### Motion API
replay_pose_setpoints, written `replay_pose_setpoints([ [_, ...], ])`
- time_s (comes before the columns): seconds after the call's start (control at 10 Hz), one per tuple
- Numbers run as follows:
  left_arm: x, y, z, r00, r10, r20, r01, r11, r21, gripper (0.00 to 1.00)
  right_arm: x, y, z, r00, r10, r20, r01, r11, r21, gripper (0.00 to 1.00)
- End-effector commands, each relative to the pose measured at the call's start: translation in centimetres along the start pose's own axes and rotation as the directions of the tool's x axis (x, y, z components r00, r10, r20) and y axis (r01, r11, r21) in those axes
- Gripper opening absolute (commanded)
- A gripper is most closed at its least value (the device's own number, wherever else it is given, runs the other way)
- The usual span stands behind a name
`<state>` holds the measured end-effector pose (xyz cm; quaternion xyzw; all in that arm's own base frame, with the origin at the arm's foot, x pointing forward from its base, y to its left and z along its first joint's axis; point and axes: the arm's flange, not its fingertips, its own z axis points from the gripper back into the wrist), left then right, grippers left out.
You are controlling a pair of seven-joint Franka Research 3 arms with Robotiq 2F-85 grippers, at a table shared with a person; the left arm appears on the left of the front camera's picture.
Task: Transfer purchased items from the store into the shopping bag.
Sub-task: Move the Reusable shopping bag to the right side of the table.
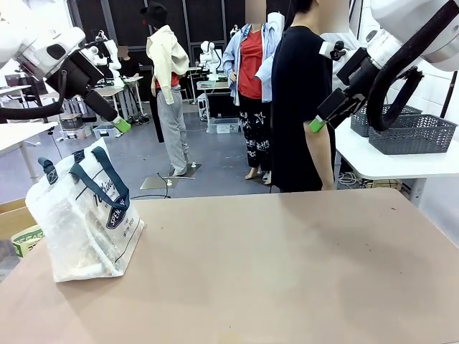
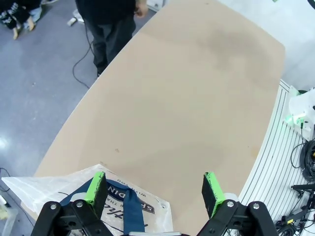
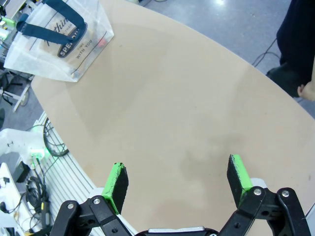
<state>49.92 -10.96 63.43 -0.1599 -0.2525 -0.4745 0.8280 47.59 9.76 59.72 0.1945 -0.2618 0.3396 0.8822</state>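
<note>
So the shopping bag [image 1: 84, 218] sits upright at the counter's [image 1: 287, 272] left end, on the robot's left side, translucent white with navy strap handles and a dark oval logo, and it's the landmark for everything here. The left claw [image 2: 155, 189] hangs high right above the bag, jaws spread wide with nothing between them; from its wrist cam you look down past the green pads [image 2: 96, 186] onto the bag's handles. The right claw [image 3: 178, 181] is well away from the bag, up over the opposite end of the counter, also wide open and empty. As for progress, I'd say this looks like either the very start or the very end: no loose purchased items lie anywhere on the counter near the bag or far from it. Through the plastic there's a yellowish tint low in the bag and a hint of red in the right wrist view, so something may already be inside, but I can't make out what or how much. A person [image 1: 301, 100] in a black shirt stands at the far side, well apart from the bag, and whether the hands hold anything is too hard to tell. The grey lattice baskets [image 1: 412, 132] sit on another table far to the bag's right, contents hidden.
</note>
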Motion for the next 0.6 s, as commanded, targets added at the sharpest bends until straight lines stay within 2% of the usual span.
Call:
replay_pose_setpoints([
  [0.0, 0.01, -0.03, 0.05, 1.0, -0.005, 0.005, 0.005, 1.0, -0.005, 1.0, -0.59, 0.0, -0.26, 1.0, 0.014, 0.005, -0.014, 1.0, -0.013, 1.0],
  [0.5, 0.01, -0.03, 0.05, 1.0, -0.005, 0.005, 0.005, 1.0, -0.005, 1.0, -0.59, 0.0, -0.26, 1.0, 0.014, 0.005, -0.014, 1.0, -0.013, 1.0],
])
